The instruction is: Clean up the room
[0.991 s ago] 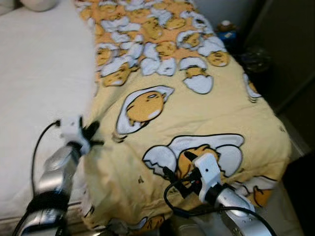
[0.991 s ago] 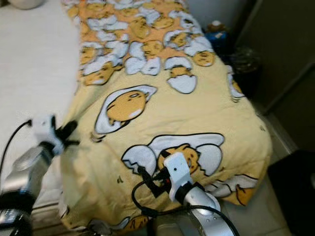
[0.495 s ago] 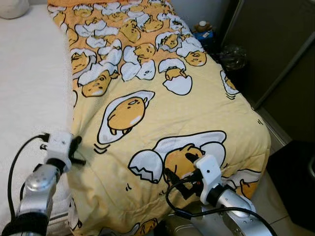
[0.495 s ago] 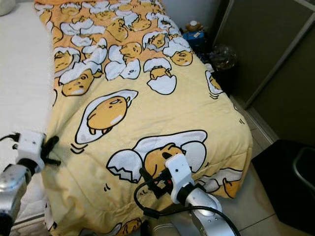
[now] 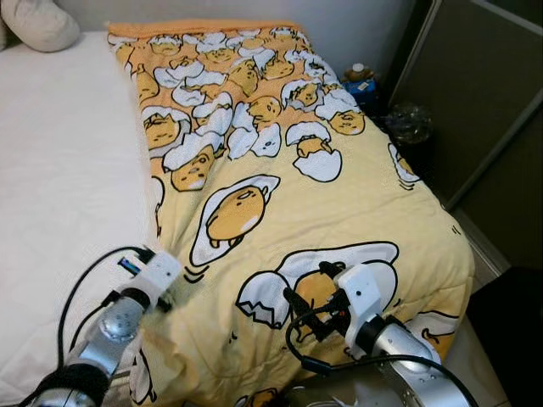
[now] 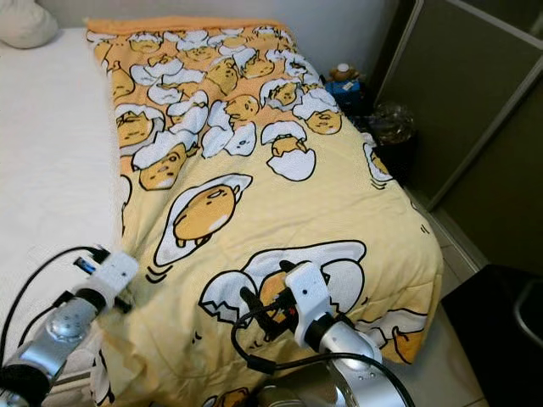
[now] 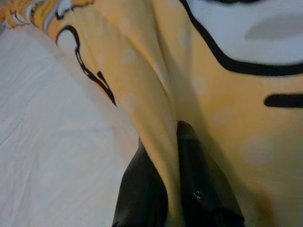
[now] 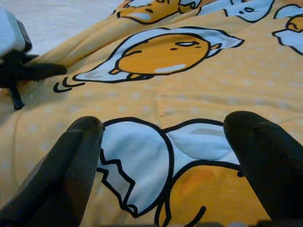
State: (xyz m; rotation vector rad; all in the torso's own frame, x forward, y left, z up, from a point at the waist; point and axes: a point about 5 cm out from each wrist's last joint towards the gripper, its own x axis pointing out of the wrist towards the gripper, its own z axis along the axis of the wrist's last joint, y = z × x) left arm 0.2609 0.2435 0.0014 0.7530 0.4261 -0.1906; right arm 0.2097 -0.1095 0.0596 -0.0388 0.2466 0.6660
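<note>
Left wrist view first — what's the grip?
— Left gripper point(image 7: 173, 189): black fingers point(image 7: 142, 189) pressed together on a fold of the yellow blanket point(image 5: 339, 203), cloth pinched between them. White sheet point(image 5: 68, 170) just beside.

— Where does that sit from the head views?
— At the blanket's left edge, near the foot of the bed point(image 5: 51, 254). Blanket, printed with eggs and yolk figures, covers the bed's right half up to the head; a pillow point(image 5: 38, 24) lies at the far left corner.

— Right gripper?
— Right gripper point(image 8: 165, 156): fingers point(image 8: 71, 161) spread wide, hovering over an egg print near the foot end, not clamping anything.

— Anything beyond the bed?
— Dark wardrobe doors point(image 5: 484, 102) to the right; a blue box point(image 5: 363, 85) on the floor by the wall.
</note>
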